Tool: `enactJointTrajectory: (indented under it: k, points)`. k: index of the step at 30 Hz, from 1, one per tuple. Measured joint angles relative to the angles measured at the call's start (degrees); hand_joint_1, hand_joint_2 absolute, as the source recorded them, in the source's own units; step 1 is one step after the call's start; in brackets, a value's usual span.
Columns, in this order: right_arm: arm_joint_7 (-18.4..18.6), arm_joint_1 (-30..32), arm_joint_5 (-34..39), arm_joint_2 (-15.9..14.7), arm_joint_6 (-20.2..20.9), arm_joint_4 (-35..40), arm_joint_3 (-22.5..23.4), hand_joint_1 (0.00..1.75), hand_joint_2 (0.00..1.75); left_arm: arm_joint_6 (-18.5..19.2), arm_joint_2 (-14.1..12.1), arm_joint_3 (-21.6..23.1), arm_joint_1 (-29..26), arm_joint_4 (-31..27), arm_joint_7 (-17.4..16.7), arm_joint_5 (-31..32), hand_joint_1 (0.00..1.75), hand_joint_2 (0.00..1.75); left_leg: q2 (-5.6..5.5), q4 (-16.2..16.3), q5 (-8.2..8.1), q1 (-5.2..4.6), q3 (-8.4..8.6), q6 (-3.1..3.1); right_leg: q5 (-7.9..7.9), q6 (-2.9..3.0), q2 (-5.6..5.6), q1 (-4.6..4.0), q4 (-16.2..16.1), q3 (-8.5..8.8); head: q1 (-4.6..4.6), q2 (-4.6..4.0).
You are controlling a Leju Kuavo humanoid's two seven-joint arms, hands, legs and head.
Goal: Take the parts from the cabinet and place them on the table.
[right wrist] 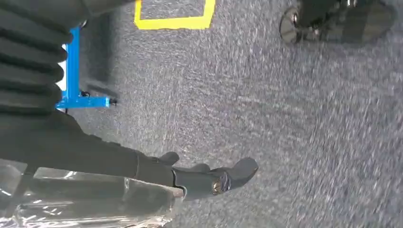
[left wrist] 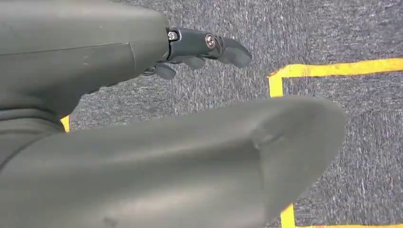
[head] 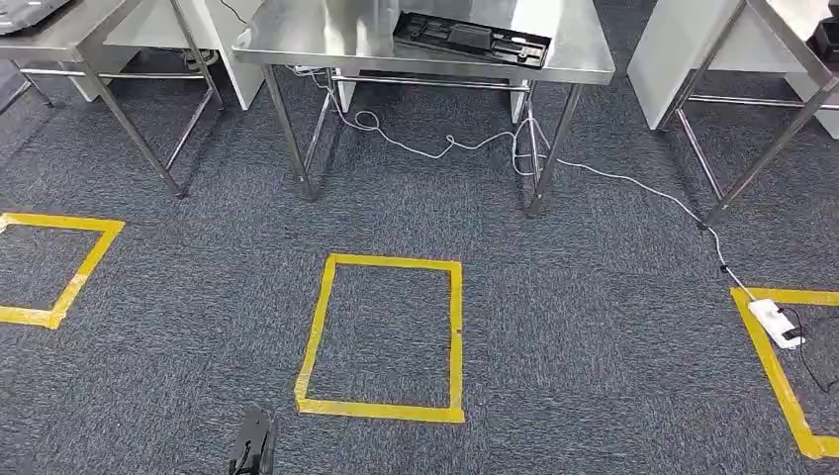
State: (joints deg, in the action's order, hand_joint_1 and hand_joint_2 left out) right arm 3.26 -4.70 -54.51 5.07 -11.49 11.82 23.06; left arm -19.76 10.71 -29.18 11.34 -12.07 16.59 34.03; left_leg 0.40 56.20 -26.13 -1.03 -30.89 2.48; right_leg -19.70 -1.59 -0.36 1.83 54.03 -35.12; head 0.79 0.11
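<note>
A steel table (head: 317, 45) stands ahead across the carpet, with a black tray (head: 471, 40) lying on its right part. My left hand (head: 252, 442) hangs low at the lower edge of the head view. In the left wrist view my left hand (left wrist: 202, 50) has its dark fingers loosely extended over the carpet, with nothing in them. My right hand (right wrist: 190, 178) hangs over the floor and holds nothing; the clear shiny plastic (right wrist: 90, 202) beside it is wrapped around my own body.
Yellow tape squares mark the carpet: one in the middle (head: 384, 336), one at the left (head: 54, 267), one at the right (head: 792, 366). A white cable (head: 613, 178) runs from the table legs to a power strip (head: 777, 324). More steel tables (head: 59, 40) stand on both sides. A blue frame (right wrist: 73, 80) stands behind.
</note>
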Motion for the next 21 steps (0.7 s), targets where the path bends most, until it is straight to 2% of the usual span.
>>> enactJointTrajectory:
  k: [2, 3, 4, 5, 6, 7, 8, 9, 10, 11, 12, 13, 14, 16, 17, 18, 19, 20, 21]
  points:
    - [0.2, -0.3, -1.2, 0.4, 1.5, 0.0, -0.5, 0.0, 0.0, 0.6, -0.2, 0.0, 0.0, 0.0, -0.2, 0.0, 0.0, 0.0, -0.11, -1.3, 1.12, 0.7, 0.28, 0.77, 0.25, -0.42, 0.02, -0.94, -0.5, 0.18, 0.06, -0.02]
    - [0.3, -0.4, -1.6, 0.3, 1.6, 0.0, -0.8, 0.0, 0.0, 0.7, -0.2, 0.0, -0.1, 0.0, -0.3, -0.1, 0.0, 0.0, -0.14, -2.0, 1.82, 1.36, 1.01, 0.77, -0.78, -0.21, 0.05, -0.93, 0.5, -0.77, -0.04, 0.0]
    - [0.5, -0.6, -2.1, 0.3, 2.0, 0.0, -1.1, 0.0, 0.0, 0.8, -0.4, 0.0, -0.1, 0.0, -0.5, -0.4, 0.0, 0.0, -0.43, -2.3, 2.29, 1.42, 0.74, 1.07, -3.21, 0.33, 0.19, -0.95, 3.5, -1.96, -0.11, 0.0]
    - [0.7, -0.8, -2.6, 0.3, 2.2, 0.0, -1.4, 0.0, 0.0, 1.0, -0.5, -0.1, -0.2, 0.0, -0.7, -0.6, 0.0, 0.0, -0.59, -2.3, 2.51, 1.5, 0.34, 1.09, -5.69, 0.77, 0.26, -0.75, 8.2, -3.81, -0.29, 0.0]
    - [1.0, -0.9, -3.2, 0.3, 2.6, 0.0, -1.8, 0.0, 0.0, 1.2, -0.6, -0.2, -0.4, 0.0, -0.8, -0.8, 0.0, 0.0, -0.81, -2.3, 2.72, 1.51, -0.05, 0.92, -8.16, 0.95, 0.26, -0.5, 13.9, -5.94, -0.24, 0.0]
    - [1.3, -1.0, -3.8, 0.2, 3.0, 0.0, -2.1, 0.0, 0.0, 1.2, -0.7, -0.2, -0.6, 0.0, -1.0, -1.0, 0.0, 0.0, -1.13, -2.2, 2.94, 1.56, -0.45, 0.67, -9.9, 0.77, 0.27, -0.34, 18.2, -7.42, -0.24, 0.0]
    - [1.6, -1.2, -4.6, 0.2, 3.6, 0.0, -2.6, 0.0, 0.0, 1.2, -0.7, -0.3, -0.8, 0.0, -1.1, -1.0, 0.0, 0.0, -1.47, -2.2, 3.14, 1.65, -0.75, 0.36, -10.33, 0.28, 0.26, -0.14, 19.5, -7.54, -0.24, 0.0]
    - [1.9, -1.4, -5.1, 0.2, 4.1, 0.0, -3.0, 0.0, 0.0, 1.2, -0.7, -0.3, -1.1, 0.0, -1.2, -1.0, 0.0, 0.0, -1.89, -2.1, 3.34, 1.86, -1.02, 0.02, -9.85, -0.31, 0.27, 0.14, 17.8, -6.03, -0.24, 0.0]
    - [2.1, -1.6, -5.5, 0.1, 4.5, 0.0, -3.3, 0.0, 0.0, 1.2, -0.7, -0.4, -1.2, 0.1, -1.2, -1.0, 0.0, 0.0, -2.42, -2.0, 3.52, 2.15, -1.26, -0.35, -8.72, -1.06, 0.27, 0.46, 13.7, -3.14, -0.22, -0.02]
    - [2.2, -1.9, -5.8, 0.1, 5.2, 0.0, -3.7, 0.0, 0.0, 1.2, -0.7, -0.4, -1.3, 0.1, -1.4, -1.0, 0.0, 0.0, -3.06, -1.6, 3.63, 2.56, -1.67, -0.81, -7.15, -1.95, 0.49, 0.89, 7.2, 0.91, -0.26, 0.0]
    - [2.5, -2.3, -6.2, 0.1, 5.8, 0.0, -4.1, 0.0, 0.0, 1.1, -0.8, -0.5, -1.2, 0.1, -1.5, -0.7, 0.0, 0.0, -3.67, -0.8, 3.55, 2.78, -2.25, -1.5, -6.63, -2.61, 2.07, 1.53, 1.8, 4.29, -0.33, -0.02]
    - [2.6, -2.8, -6.5, 0.3, 6.6, -0.1, -4.4, 0.0, 0.0, 1.0, -0.9, -0.5, -1.3, 0.1, -1.7, -0.5, 0.0, 0.0, -4.08, -0.5, 3.51, 2.55, -2.77, -2.16, -7.23, -2.16, 3.68, 0.66, 2.2, 4.19, -0.57, -0.02]
    - [2.6, -2.9, -6.6, 0.2, 6.9, -0.1, -4.6, 0.0, 0.0, 1.0, -1.0, -0.5, -1.4, 0.2, -1.8, -0.4, 0.0, 0.0, -4.14, 0.1, 3.22, 2.61, -3.02, -2.62, -6.86, -1.24, 3.08, 0.78, 1.8, 4.33, -0.38, -0.02]
    - [2.7, -3.5, -6.7, 0.3, 7.6, -0.1, -5.2, 0.0, 0.0, 0.9, -1.0, -0.7, -1.8, 0.2, -1.8, -0.4, 0.0, 0.0, -4.73, -0.2, 3.75, 2.98, -3.32, -3.12, -6.84, 0.08, 2.45, 0.17, 2.6, 4.01, 0.04, 0.0]
    - [2.8, -3.5, -6.7, 0.3, 7.7, -0.1, -5.4, 0.0, 0.0, 0.9, -1.1, -0.9, -2.1, 0.2, -1.8, -0.5, 0.0, 0.0, -5.09, 0.1, 3.83, 3.39, -3.4, -3.35, -6.64, 0.72, 1.92, 0.34, 2.6, 3.89, 0.09, 0.0]
    - [2.8, -3.6, -6.7, 0.4, 7.8, -0.1, -5.5, 0.0, 0.0, 0.8, -1.1, -0.9, -2.4, 0.2, -1.8, -0.5, 0.0, 0.0, -4.46, 0.7, 3.43, 3.56, -3.66, -3.53, -6.41, 1.21, 1.37, 0.33, 2.6, 3.8, 0.15, 0.0]
    - [2.8, -3.6, -6.7, 0.5, 7.8, -0.1, -5.6, 0.0, 0.0, 0.9, -1.1, -0.9, -2.5, 0.3, -1.8, -0.5, 0.0, 0.0, -2.47, 3.1, 1.31, 3.42, -4.67, -3.52, -6.23, 1.66, 1.07, 0.04, 2.6, 3.63, 0.26, 0.0]
    - [2.8, -3.6, -6.7, 0.5, 7.8, -0.1, -5.7, 0.0, 0.0, 0.9, -1.1, -0.9, -2.5, 0.3, -1.8, -0.5, 0.0, 0.0, -1.36, 7.0, -1.31, 3.35, -6.44, -3.6, -6.11, 1.93, 0.59, -0.18, 2.6, 3.36, 0.5, 0.0]
    - [2.7, -3.6, -6.6, 0.5, 7.7, -0.1, -5.7, 0.0, 0.0, 0.8, -1.1, -0.9, -2.5, 0.3, -1.8, -0.5, 0.0, 0.0, -0.75, 12.3, -4.15, 3.34, -8.73, -3.65, -5.92, 2.24, -0.03, -0.56, 2.6, 3.03, 0.5, 0.0]
